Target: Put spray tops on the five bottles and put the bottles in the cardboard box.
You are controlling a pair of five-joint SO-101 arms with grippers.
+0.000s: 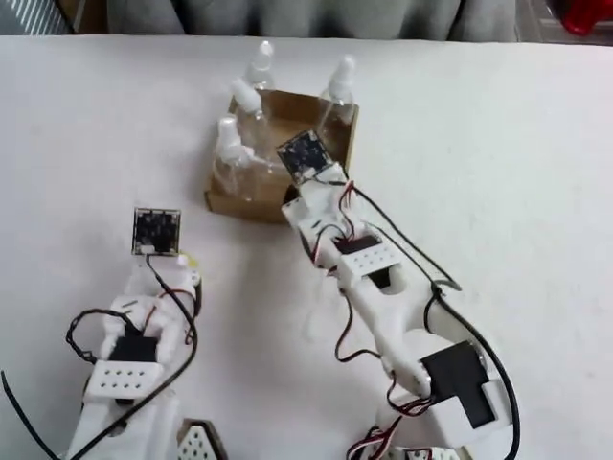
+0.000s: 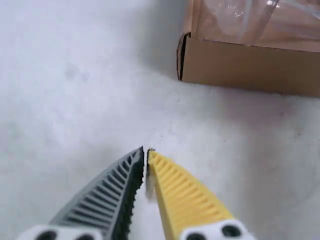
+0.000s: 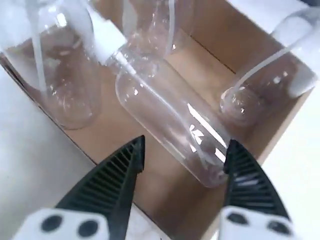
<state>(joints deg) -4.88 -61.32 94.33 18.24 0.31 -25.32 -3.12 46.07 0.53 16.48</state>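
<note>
From above, the right arm [image 1: 378,287] covers a corner of the cardboard box [image 1: 239,203]; the left wrist view crops it

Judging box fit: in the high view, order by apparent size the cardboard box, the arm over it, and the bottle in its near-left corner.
1. right arm: largest, though it sits nearer the camera, which inflates it.
2. cardboard box.
3. bottle: clearly smallest.

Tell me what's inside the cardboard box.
Five clear bottles with spray tops are in the cardboard box, one lying on its side. The open right claw hangs above it; from the high view its arm hides the near corner.
</note>
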